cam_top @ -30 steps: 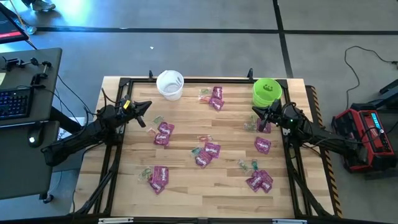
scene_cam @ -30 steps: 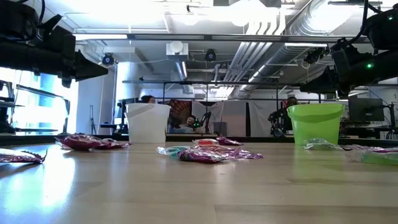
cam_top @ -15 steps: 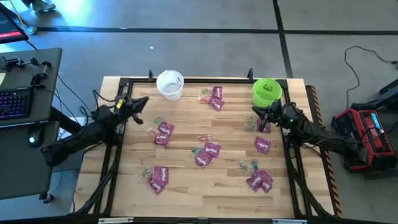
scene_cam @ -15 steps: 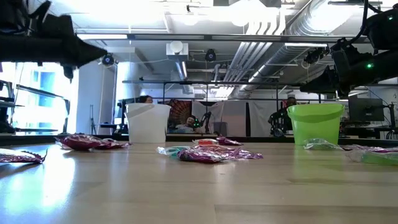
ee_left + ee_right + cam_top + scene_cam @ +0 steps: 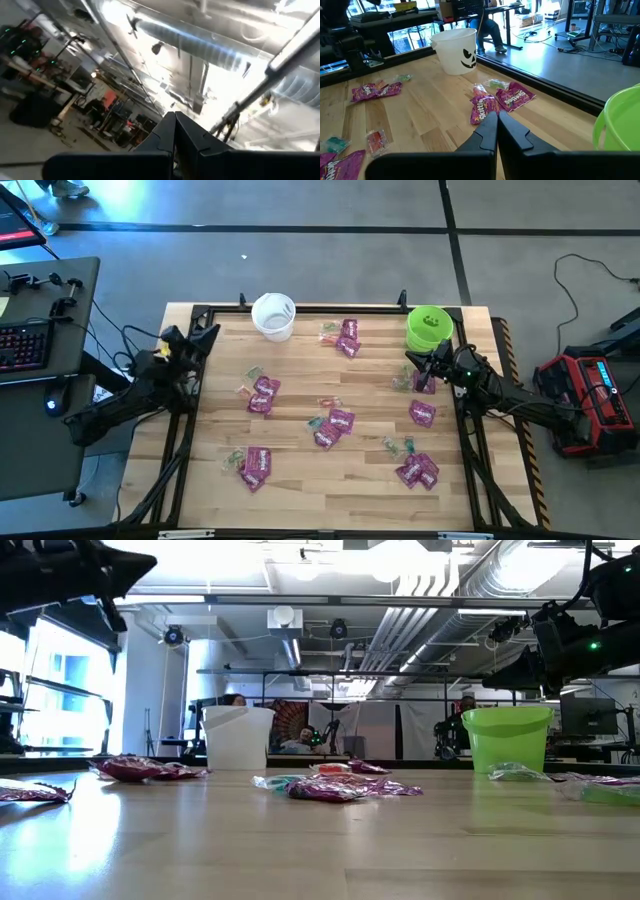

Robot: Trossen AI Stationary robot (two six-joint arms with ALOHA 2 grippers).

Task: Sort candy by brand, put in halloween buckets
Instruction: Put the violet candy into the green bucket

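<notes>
Magenta candy packets, such as one and another, lie scattered on the wooden table with small clear-wrapped pieces among them. The white bucket stands at the far edge left of the middle, and the lime green bucket stands at the far right. My left gripper is shut and empty, raised above the table's left edge and pointing up toward the ceiling. My right gripper is shut and empty, hovering just near of the green bucket; its wrist view shows the shut gripper pointing toward packets.
A black frame rail runs along the table's far edge and down both sides. A desk with a keyboard stands left of the table. A red device sits on the floor at the right. People and equipment show in the room beyond.
My left gripper has risen and drawn back toward the table's far left corner, tipping up from about level until it points at the ceiling, and it has rolled. It has stayed shut. My right gripper and all candy have kept still.
</notes>
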